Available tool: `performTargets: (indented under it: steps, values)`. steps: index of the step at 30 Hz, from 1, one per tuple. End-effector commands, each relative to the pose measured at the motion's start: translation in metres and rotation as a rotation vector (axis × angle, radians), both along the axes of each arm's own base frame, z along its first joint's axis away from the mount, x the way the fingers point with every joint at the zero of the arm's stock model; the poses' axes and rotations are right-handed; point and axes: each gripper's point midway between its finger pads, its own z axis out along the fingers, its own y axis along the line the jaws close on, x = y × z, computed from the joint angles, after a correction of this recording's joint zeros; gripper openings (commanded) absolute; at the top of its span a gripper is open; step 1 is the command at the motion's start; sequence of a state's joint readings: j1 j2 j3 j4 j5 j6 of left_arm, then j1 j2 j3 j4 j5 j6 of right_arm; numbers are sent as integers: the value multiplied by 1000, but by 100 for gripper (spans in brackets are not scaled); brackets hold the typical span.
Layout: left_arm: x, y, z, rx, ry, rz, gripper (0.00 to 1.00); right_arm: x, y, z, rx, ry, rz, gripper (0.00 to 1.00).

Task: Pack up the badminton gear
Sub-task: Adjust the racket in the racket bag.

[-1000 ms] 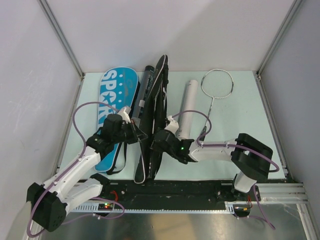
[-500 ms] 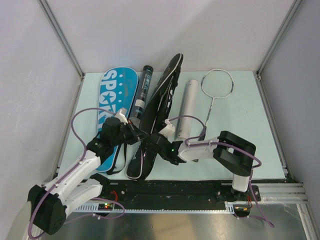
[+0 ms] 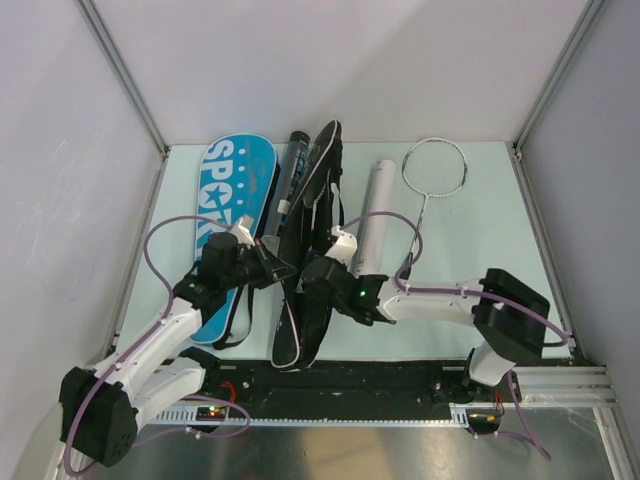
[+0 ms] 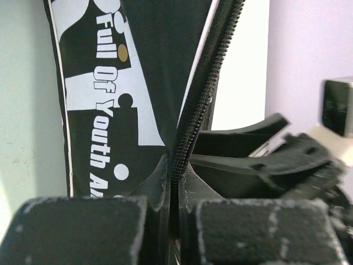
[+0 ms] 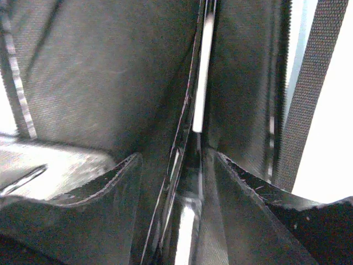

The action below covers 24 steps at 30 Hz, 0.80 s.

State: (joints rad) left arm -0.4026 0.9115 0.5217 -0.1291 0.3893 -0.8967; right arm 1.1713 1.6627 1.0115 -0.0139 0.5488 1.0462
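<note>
The black racket cover (image 3: 308,250) stands on edge mid-table, held by my left gripper. My left gripper (image 3: 277,272) is shut on its zipper edge (image 4: 190,127). My right gripper (image 3: 308,277) is part open at the cover's other side; its wrist view shows black fabric and a glossy seam (image 5: 193,182) between the fingers. The blue "SPORT" cover (image 3: 232,200) lies flat at the left. The black teal-printed tube (image 3: 290,170) lies between the two covers. The white tube (image 3: 373,220) and the silver racket (image 3: 434,168) lie to the right. I see no shuttlecocks and no blue racket.
Metal frame posts (image 3: 125,75) and grey walls bound the table at the back and sides. A black base rail (image 3: 400,375) runs along the near edge. A woven strap (image 5: 309,110) of the cover hangs at the right of the right wrist view.
The black cover has swung from upright to tilted right and back towards upright. My left gripper kept hold of it and shifted slightly with it.
</note>
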Motion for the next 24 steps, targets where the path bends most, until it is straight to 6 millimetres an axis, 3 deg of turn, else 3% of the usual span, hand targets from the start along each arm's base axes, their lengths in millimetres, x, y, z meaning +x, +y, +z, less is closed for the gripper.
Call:
performTargets:
  steps: [1,5,8,10,14,18,24]
  values:
    - [5,-4,4,6,-20,-33,0,-15,-3,43,21,-16,105,57]
    - [10,-2,1,27,-29,-17,0,-25,-17,62,29,-24,148,52]
    - [11,1,-1,37,-29,-8,0,-19,-34,84,40,-60,142,52]
    - [10,1,-3,37,-23,-10,0,-7,-54,95,27,-79,100,53]
    - [9,2,-3,40,-32,-16,0,22,-110,96,-39,-81,-39,54]
    - [9,2,3,44,-68,-31,0,37,-176,62,-115,23,-207,56]
    - [7,0,8,37,-78,-50,0,35,-256,-5,-221,199,-392,62]
